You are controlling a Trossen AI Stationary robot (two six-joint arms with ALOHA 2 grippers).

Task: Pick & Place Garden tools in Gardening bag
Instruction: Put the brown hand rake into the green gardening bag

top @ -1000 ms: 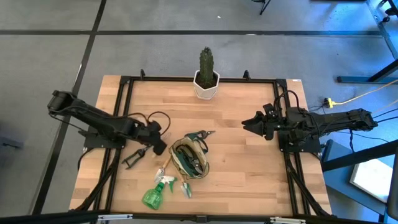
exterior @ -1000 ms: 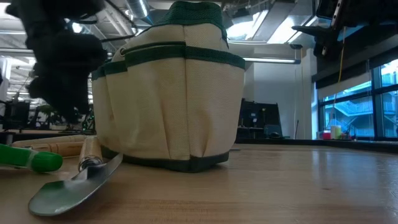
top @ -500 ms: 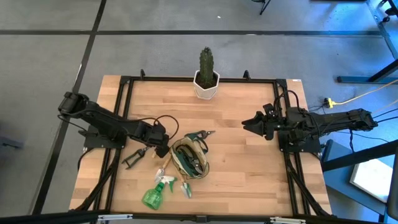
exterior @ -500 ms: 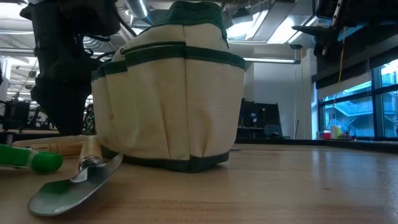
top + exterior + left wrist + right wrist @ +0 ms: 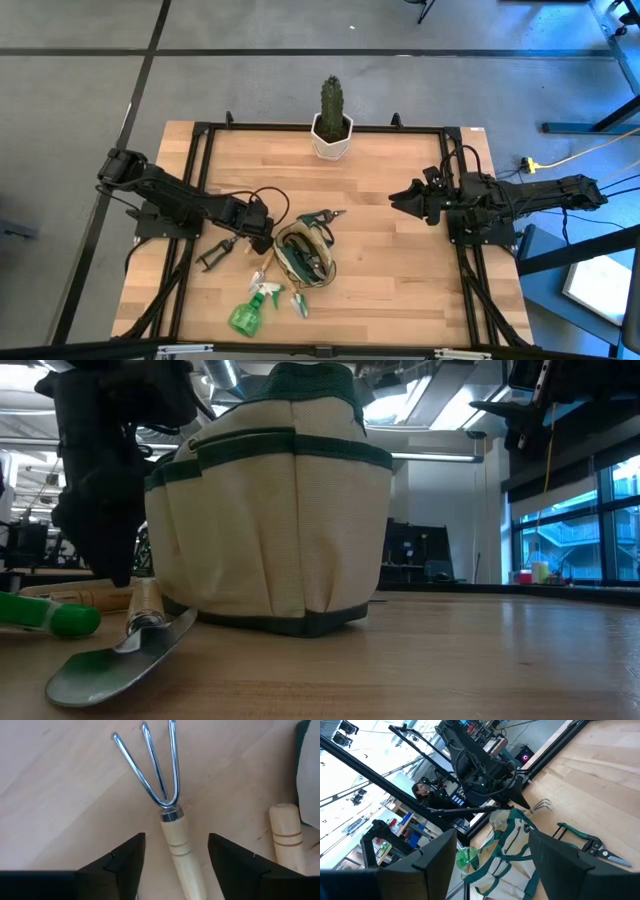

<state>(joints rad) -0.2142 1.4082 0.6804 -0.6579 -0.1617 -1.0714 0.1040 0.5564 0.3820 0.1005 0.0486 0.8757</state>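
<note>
The left gripper [image 5: 262,238] is low over the table just left of the gardening bag [image 5: 305,255], above the wooden-handled fork [image 5: 167,815]. In the left wrist view its two dark fingers [image 5: 117,862] stand apart on either side of the fork's pale handle, with bare wood showing between each finger and the handle, so the jaws are parted and straddling the tool, not yet pinching it. The three chrome tines point away from the gripper. Beside that handle lies a second wooden handle [image 5: 287,835], close to the bag's edge.

The bag sits near the middle of the table, towards the near edge, upright, its tan sides and green trim filling the low view [image 5: 275,510]. Something dark lies inside it, but the overhead view is too small to tell which tool it is. Green-handled pruning shears [image 5: 322,217] lie on the table touching or just beyond the bag's far side. The green spray bottle [image 5: 248,312] lies near the near edge, left of the bag, with a trowel [image 5: 120,655] beside it. Another dark-handled tool [image 5: 213,255] lies left of the left gripper.

The right gripper [image 5: 395,200] hangs over the right part of the table, well apart from the bag, its fingers [image 5: 437,857] wide apart and holding nothing.

A cactus [image 5: 331,120] in a white pot stands at the far edge.
</note>
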